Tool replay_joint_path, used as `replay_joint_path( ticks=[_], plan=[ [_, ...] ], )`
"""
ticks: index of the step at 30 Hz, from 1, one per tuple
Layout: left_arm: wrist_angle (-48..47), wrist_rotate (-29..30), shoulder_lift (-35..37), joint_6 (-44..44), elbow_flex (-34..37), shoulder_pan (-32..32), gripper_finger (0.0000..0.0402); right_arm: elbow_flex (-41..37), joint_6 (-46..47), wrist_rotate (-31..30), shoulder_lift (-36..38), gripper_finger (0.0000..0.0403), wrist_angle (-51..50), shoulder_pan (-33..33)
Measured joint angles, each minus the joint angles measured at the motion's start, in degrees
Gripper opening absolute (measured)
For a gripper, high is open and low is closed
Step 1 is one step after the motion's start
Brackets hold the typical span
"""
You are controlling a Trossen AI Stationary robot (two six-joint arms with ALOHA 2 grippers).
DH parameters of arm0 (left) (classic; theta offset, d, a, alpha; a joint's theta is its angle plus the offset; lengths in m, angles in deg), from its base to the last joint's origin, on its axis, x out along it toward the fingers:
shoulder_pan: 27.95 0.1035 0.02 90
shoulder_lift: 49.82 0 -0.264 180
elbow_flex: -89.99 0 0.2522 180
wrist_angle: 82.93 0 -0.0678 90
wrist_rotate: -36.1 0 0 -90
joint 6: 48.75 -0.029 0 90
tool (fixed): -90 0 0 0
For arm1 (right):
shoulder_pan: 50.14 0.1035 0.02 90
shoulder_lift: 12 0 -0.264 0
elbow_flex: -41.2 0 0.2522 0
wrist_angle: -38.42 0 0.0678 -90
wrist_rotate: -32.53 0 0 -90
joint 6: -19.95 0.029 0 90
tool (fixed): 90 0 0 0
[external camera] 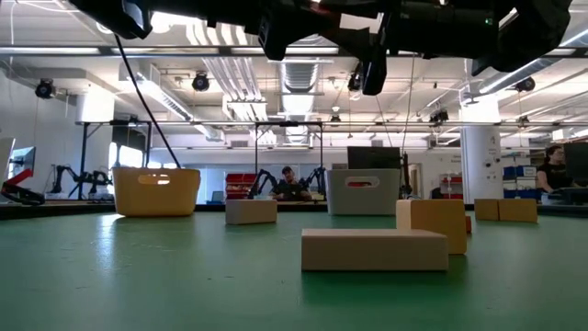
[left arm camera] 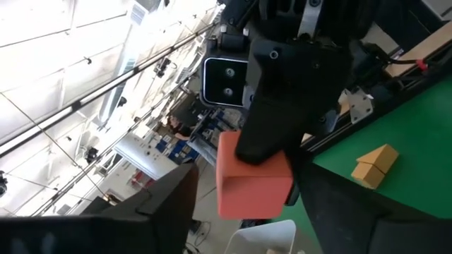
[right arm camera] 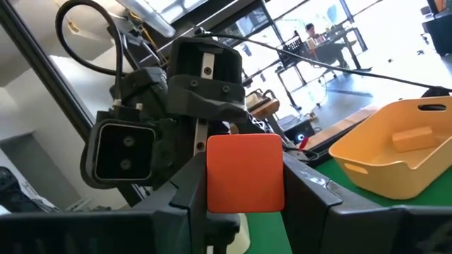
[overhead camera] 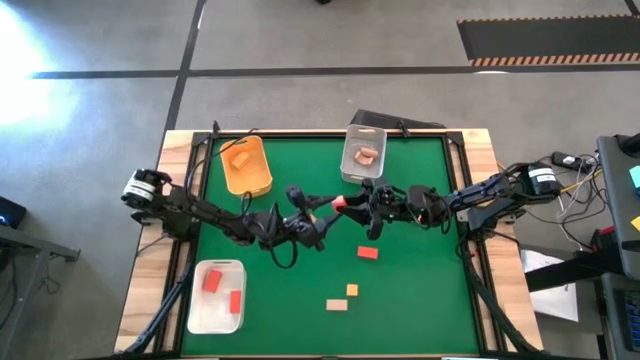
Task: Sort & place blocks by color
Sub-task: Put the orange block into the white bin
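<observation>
Over the table's middle, a red block [overhead camera: 340,203] hangs in the air between my two grippers. My right gripper [overhead camera: 353,200] comes from the right and is shut on it. My left gripper [overhead camera: 324,212] faces it from the left, open. In the left wrist view its fingers [left arm camera: 173,201] stand on either side of the block [left arm camera: 251,185]; whether they touch it, I cannot tell. On the mat lie flat a red block [overhead camera: 368,253], a yellow-orange one [overhead camera: 352,290] and a tan one [overhead camera: 338,304]. My right gripper [right arm camera: 244,194] pinches the red block [right arm camera: 244,173] between its two fingers, one on each of two opposite side faces [right arm camera: 212,176]. It comes in roughly level from the table's right. The block is lifted clear of the table, with a broad face turned toward the wrist camera.
An orange bin [overhead camera: 262,178] at the far left holds a yellow-orange block. A clear bin [overhead camera: 350,150] at the far middle holds tan blocks. A white bin [overhead camera: 200,318] at the near left holds two red blocks. Open mat lies at the near right. People are in the room beyond.
</observation>
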Motion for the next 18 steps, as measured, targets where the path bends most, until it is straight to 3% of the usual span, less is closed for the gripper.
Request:
replay_joint_path(
  ticks=[12,18],
  plan=[
    [-0.15,-0.2,-0.01,-0.13,-0.04,0.33,0.0116,0.0,2.11,1.21,0.02,0.0126,0.52,0.0],
    [-0.75,0.68,-0.05,3.3,-0.04,0.16,0.0116,-0.02,1.79,1.3,0.2,0.0168,-1.7,-0.26]
  ],
)
